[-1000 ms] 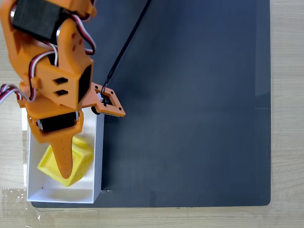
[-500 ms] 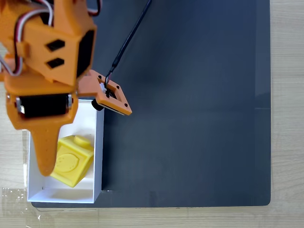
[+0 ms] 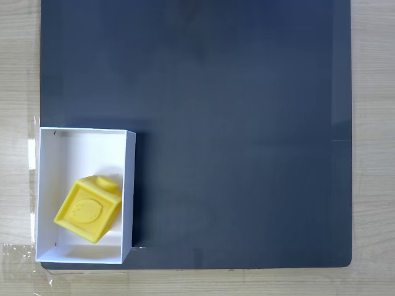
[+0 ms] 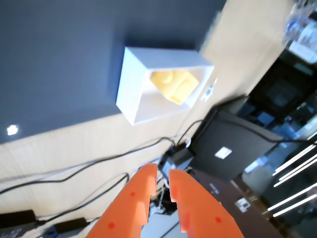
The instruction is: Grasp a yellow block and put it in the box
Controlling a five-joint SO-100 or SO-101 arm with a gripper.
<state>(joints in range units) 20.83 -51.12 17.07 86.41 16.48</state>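
- White box (image 3: pixel 46 139) sits at the near left corner of the dark mat (image 3: pixel 247 123) in the fixed view; the yellow block (image 3: pixel 87 208) rests inside it, tilted, stud up.
- Placement appears complete; nothing seems left to do.
- In the wrist view, the orange gripper (image 4: pixel 163 177) is well apart from the box (image 4: pixel 130 94) and block (image 4: pixel 173 85), jaws nearly closed, holding nothing.

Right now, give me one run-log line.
block: in box, tilted | gripper: nearly shut, empty, clear of box | task: placed
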